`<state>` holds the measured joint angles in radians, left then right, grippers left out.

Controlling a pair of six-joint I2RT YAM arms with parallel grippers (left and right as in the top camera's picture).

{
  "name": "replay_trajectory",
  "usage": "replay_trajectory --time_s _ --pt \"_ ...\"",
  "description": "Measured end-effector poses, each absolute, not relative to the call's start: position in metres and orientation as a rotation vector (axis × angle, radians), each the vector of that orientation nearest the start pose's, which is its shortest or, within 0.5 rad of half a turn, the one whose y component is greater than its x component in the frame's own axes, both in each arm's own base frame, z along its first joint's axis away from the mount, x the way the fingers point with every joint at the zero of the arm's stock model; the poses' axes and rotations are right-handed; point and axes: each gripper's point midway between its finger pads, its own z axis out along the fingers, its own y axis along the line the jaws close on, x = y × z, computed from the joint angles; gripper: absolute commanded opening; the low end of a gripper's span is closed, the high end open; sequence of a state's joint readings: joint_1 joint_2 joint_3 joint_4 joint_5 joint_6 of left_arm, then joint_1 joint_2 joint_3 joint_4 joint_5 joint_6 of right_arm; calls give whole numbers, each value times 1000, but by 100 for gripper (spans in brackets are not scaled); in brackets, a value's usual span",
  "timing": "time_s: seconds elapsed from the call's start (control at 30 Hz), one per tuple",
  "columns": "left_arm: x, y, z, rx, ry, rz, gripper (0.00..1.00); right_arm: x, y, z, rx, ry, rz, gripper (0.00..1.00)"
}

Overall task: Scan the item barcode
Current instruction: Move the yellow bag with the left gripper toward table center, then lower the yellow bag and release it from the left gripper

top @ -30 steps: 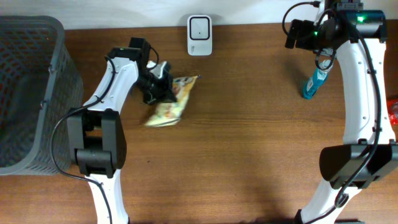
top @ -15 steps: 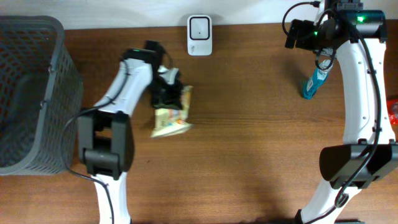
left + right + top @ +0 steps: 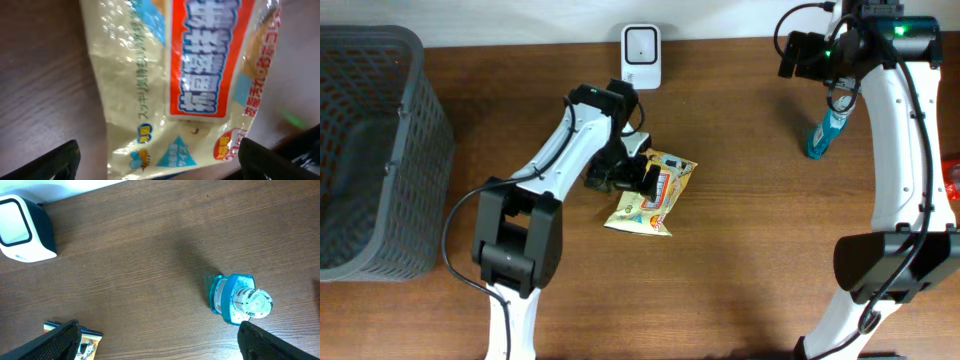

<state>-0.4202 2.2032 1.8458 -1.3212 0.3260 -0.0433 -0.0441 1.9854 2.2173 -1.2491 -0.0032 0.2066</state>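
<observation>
The item is a yellow packet of wipes with a red label, lying flat on the table below the white barcode scanner. My left gripper hovers over the packet's left end, jaws open. In the left wrist view the packet fills the frame, and the gripper has its two dark fingertips wide apart with the packet's lower edge between them, untouched. My right gripper is open and empty high above the table, looking down on the scanner and a corner of the packet.
A grey mesh basket stands at the far left. A blue bottle stands upright under the right arm and also shows as the bottle in the right wrist view. Something red shows at the right edge.
The left arm swung right, carrying the packet from left of the scanner to below it. Its jaws then opened and the packet now lies label-up. The right arm stayed still.
</observation>
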Motion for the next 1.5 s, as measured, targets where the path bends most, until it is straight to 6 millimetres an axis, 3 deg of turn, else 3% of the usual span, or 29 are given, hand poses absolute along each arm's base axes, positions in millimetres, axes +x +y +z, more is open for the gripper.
replay_trajectory --time_s 0.3,0.43,0.6,0.67,0.8,0.83,0.9,1.07,1.17,1.27,1.4,1.5 --pt "315 -258 59 897 3162 -436 99 480 -21 261 322 2570 64 99" --pt "308 -251 58 930 3186 -369 99 480 -21 261 322 2569 64 99" --pt "310 -236 34 931 3163 -31 98 480 -21 261 322 2569 64 99" --pt "304 -237 22 950 3152 14 90 480 -21 261 322 2570 64 99" --pt "297 -240 9 963 3134 75 38 480 -21 261 322 2569 63 99" --pt "299 -240 8 966 3123 85 21 480 -21 261 322 2569 64 99" --pt "301 -241 8 953 3115 86 0 480 -21 261 322 2570 64 99" --pt "302 -245 15 946 3103 52 0 480 -21 261 322 2569 64 99" --pt "288 -252 20 938 3181 -101 0 480 -21 261 322 2569 64 99" --pt "274 -281 39 960 3228 -482 0 480 -21 261 323 2570 63 99" --pt "285 -314 78 905 3111 -1012 0 480 -21 261 322 2569 63 99" --pt "299 -308 89 779 3080 -1219 0 480 -21 261 322 2570 63 99"
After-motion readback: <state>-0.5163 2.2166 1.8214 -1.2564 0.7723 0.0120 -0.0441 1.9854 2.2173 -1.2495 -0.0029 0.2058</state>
